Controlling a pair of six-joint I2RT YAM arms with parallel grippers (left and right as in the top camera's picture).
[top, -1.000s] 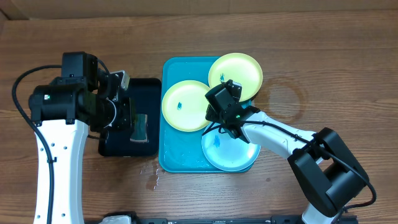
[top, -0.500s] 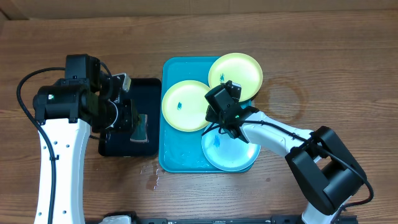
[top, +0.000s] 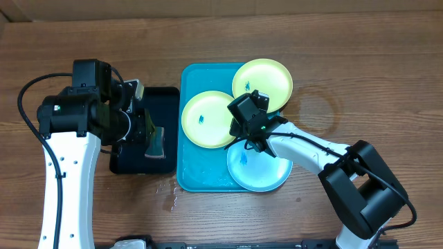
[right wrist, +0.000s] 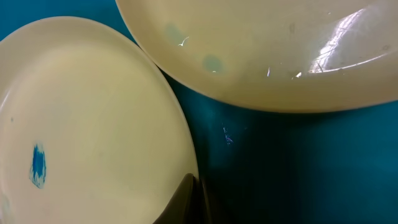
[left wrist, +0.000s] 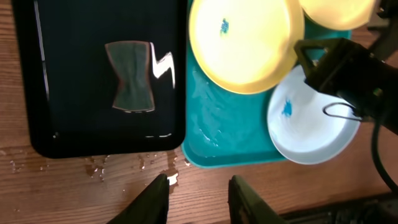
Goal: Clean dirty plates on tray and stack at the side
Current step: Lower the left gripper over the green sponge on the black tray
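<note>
I take the tray [top: 197, 173] as my reference. It lies on the worktop [top: 360, 55], and all three plates are in it. Its bare floor is wet and glistens near the left rim.

The middle yellow-green plate [top: 204, 119] sits in the tray's left half with a small blue smudge on its pale centre. The far yellow-green plate [top: 266, 79] is at the tray's far right corner, and its edge reaches out past the tray's rim. The light-blue plate [top: 266, 173] is at the near right corner. It also pokes past the rim and carries a blue smudge. The rims of neighbouring plates overlap.

The right jaws are over the middle of the tray, where the three plates meet, and they are clenched. In the right wrist view a dark fingertip [right wrist: 186, 199] sits right at the rim of a smudged plate. I cannot tell whether that rim is actually pinched.

A black tray [top: 166, 97] lies just beside the tray's left rim. The only thing in it is a grey-green pad [left wrist: 132, 84], lying flat. Water drops [left wrist: 99, 165] dot the worktop by its near edge.

The left jaws hang above the black tray, left of the tray. Their fingers [left wrist: 157, 199] are released, spread apart with nothing between them.
</note>
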